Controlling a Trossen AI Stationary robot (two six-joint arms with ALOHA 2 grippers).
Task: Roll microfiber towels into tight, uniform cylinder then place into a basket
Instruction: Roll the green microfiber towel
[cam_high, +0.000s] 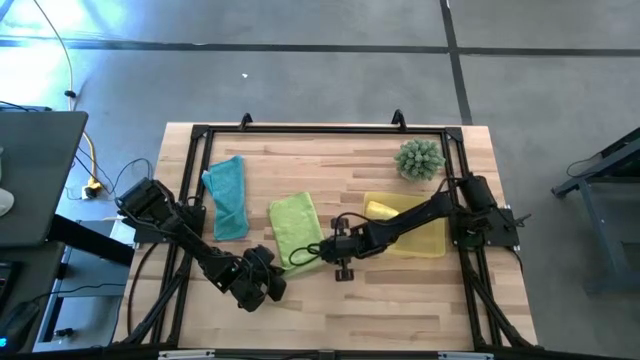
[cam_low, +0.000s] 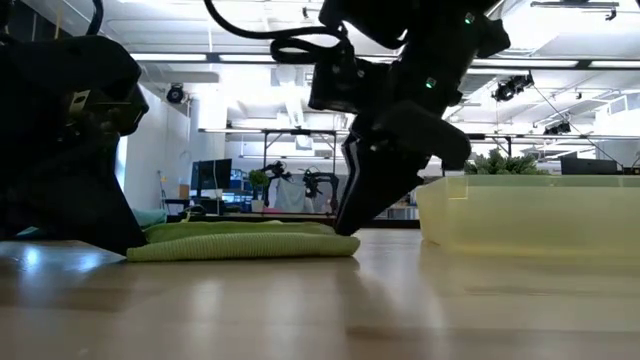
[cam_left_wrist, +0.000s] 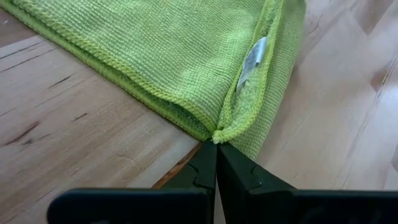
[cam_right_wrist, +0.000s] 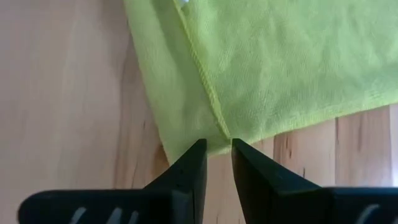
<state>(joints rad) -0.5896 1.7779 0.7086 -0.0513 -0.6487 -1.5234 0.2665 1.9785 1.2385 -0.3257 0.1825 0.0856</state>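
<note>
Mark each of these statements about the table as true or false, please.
1. The lime green microfibre towel lies flat on the wooden table. True.
2. The teal blue towel is inside the translucent yellow plastic basket. False: it lies on the table, near the left arm.
3. The left claw is shut on a corner of the green towel. True.
4. The spiky green plant stands on the green towel. False: it stands apart, beside the basket.
5. A yellow towel lies in the basket. True.

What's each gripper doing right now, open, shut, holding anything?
Left gripper: shut on a corner of the lime green towel.
Right gripper: nearly closed on the same towel's edge, pinching its hem.
</note>
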